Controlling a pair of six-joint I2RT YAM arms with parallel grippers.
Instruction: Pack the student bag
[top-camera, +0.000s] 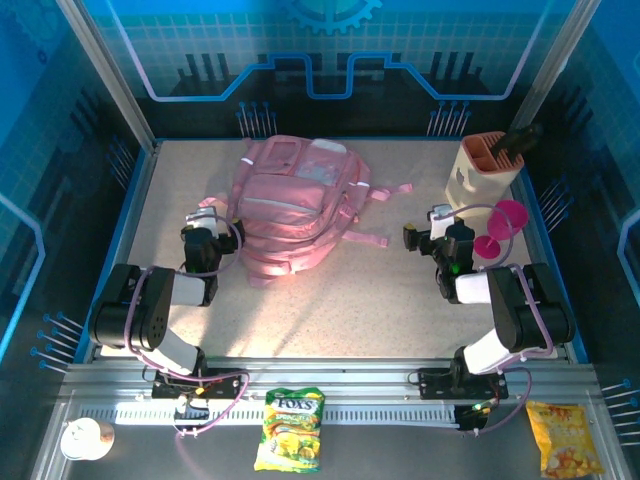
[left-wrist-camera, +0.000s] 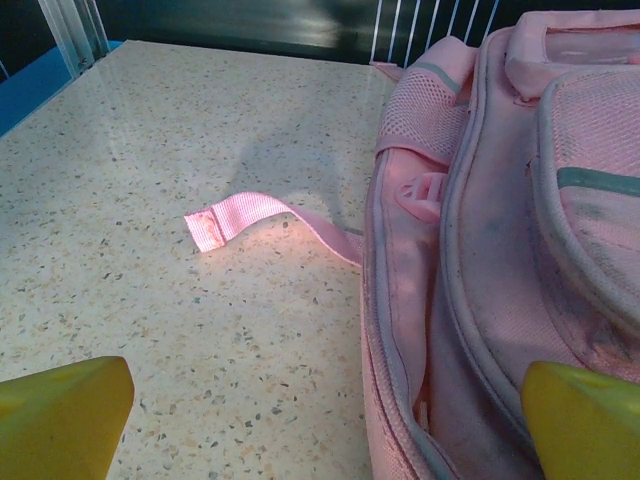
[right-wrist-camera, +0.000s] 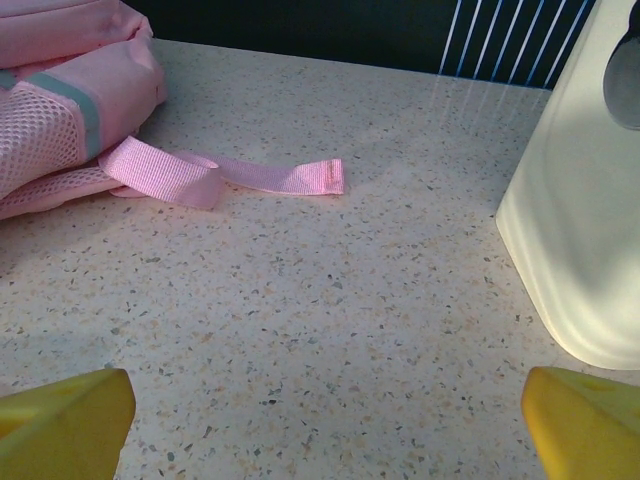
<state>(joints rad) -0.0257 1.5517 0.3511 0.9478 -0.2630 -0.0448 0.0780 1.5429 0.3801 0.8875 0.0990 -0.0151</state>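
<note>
1. While both arms reach out over the table (top-camera: 350, 300), the bag (top-camera: 290, 210) lies flat toward the rear, a little left of centre, with its pockets facing up.
2. Left claw (top-camera: 205, 222) sits just beside the bag's left edge. Its yellow fingertips (left-wrist-camera: 60, 420) are spread wide and grip nothing.
3. One strap (left-wrist-camera: 240, 215) curls loose on the table to the left of the bag.
4. Right claw (top-camera: 438, 228) is well apart from the bag on its right — also spread wide, with nothing held.
5. Second strap (right-wrist-camera: 250, 178) trails flat from the bag's right side, ahead of the right claw.
6. Cream holder (top-camera: 485, 170) with an orange top stands at the right rear, with a dark tool in it.
7. Magenta object (top-camera: 500, 225) lies just right of the right claw — I cannot tell what it is.
8. Candy packet (top-camera: 290, 430) and yellow packet (top-camera: 560, 440) lie on the near ledge.
</note>
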